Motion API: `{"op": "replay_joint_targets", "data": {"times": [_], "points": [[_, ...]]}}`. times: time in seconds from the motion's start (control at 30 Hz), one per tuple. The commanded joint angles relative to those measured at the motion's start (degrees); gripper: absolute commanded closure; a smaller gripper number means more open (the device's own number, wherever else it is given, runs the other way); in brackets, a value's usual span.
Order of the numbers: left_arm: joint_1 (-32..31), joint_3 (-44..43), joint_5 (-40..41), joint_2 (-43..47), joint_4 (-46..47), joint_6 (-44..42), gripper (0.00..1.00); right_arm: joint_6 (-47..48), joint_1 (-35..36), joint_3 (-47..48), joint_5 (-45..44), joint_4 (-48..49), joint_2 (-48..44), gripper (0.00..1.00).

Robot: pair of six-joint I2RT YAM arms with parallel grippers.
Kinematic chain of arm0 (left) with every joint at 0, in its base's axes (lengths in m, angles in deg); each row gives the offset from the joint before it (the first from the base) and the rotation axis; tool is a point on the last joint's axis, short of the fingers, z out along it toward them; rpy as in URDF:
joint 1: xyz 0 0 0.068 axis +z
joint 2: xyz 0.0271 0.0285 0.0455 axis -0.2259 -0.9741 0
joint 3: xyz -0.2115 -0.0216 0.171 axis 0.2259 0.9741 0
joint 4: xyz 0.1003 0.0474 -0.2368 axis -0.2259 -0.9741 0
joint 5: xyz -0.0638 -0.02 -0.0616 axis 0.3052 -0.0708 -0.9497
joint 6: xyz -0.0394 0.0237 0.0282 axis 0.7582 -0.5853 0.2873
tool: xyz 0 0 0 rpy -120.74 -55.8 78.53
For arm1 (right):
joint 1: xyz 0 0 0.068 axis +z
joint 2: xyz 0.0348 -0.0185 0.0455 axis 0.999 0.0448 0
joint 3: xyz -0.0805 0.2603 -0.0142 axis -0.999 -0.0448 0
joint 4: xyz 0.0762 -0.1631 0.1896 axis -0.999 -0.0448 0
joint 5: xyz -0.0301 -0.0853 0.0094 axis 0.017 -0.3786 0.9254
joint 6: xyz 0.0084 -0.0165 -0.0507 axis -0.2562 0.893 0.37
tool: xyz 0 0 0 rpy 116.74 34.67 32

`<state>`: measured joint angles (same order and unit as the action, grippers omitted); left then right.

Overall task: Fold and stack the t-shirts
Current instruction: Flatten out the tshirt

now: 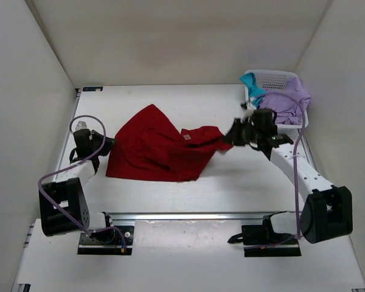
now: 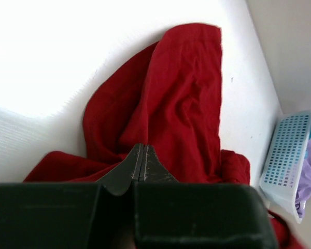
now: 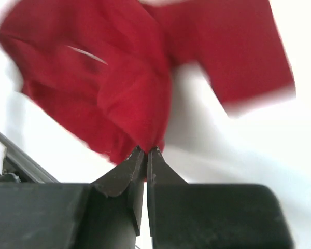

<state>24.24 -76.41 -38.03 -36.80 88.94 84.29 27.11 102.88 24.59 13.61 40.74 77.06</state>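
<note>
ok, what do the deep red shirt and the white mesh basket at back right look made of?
The deep red shirt: soft matte fabric, probably cotton knit; it drapes and creases loosely. The white mesh basket: rigid moulded plastic, probably; even grid of holes, straight walls, smooth rim.

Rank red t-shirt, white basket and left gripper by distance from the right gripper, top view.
1. red t-shirt: pinched in the right gripper, spreading out to its left.
2. white basket: just behind and to the right, in the far right corner.
3. left gripper: farthest, over at the shirt's left edge.
</note>
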Motion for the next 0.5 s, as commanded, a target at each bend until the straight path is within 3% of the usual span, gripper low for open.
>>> {"op": "replay_joint_targets", "data": {"times": [0.0,0.17,0.3,0.47], "points": [[-0.5,-2.3,-0.2,-0.6,-0.8,-0.2,1.0,-2.3,-6.4,-13.9,8.6,6.8,-2.5,1.0],[-0.3,-3.8,-0.1,-3.0,-1.1,0.1,1.0,-8.7,-14.4,-25.3,7.9,16.2,-6.5,0.97],[-1.5,-5.0,0.2,-3.1,-2.0,-0.4,0.98,-10.2,-16.3,-22.7,5.7,16.6,-3.6,0.73],[-2.4,-4.5,2.7,2.3,-3.9,-2.8,0.69,-1.7,-1.2,-12.6,-20.0,1.4,-9.5,0.55]]}}
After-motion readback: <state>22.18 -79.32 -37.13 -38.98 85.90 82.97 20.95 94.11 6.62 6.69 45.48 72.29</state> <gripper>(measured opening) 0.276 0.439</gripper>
